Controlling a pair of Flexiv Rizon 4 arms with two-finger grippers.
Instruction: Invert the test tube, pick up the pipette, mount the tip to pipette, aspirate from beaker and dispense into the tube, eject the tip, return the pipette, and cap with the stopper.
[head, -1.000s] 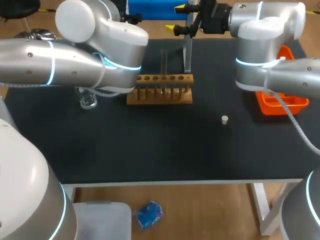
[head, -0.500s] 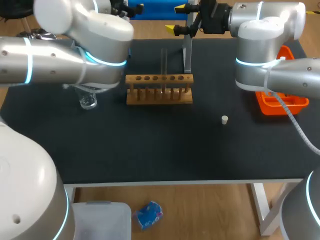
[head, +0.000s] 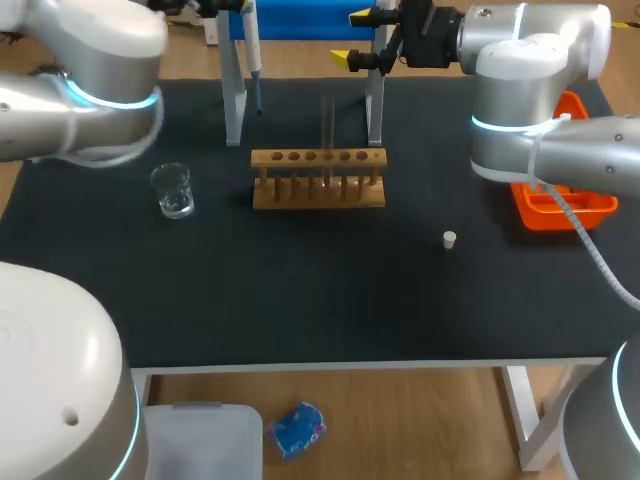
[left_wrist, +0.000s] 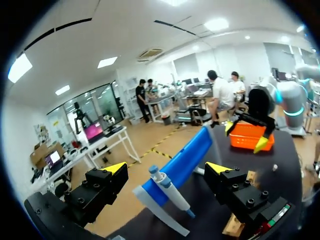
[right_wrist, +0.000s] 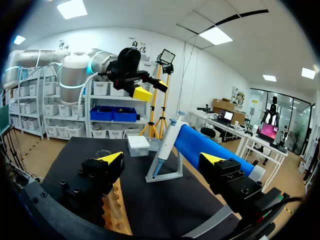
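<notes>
While both your jaws stand spread and empty, the pipette (head: 252, 60) hangs on its stand (head: 233, 100).
You see the test tube (head: 327, 130) upright in the rack (head: 318, 190), stopper (head: 450, 239) loose on the tabletop (head: 300, 300).

The left arm (head: 80, 90) reaches in at the frame's upper left, left gripper (left_wrist: 166, 169) spread wide. The right arm (head: 540, 140) sits upper right, right gripper (head: 352, 38) likewise spread.

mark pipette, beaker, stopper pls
pipette (head: 252, 58), head view, mid-body where it hangs on the stand.
beaker (head: 173, 190), head view, middle of the glass wall.
stopper (head: 450, 239), head view, its top face.
</notes>
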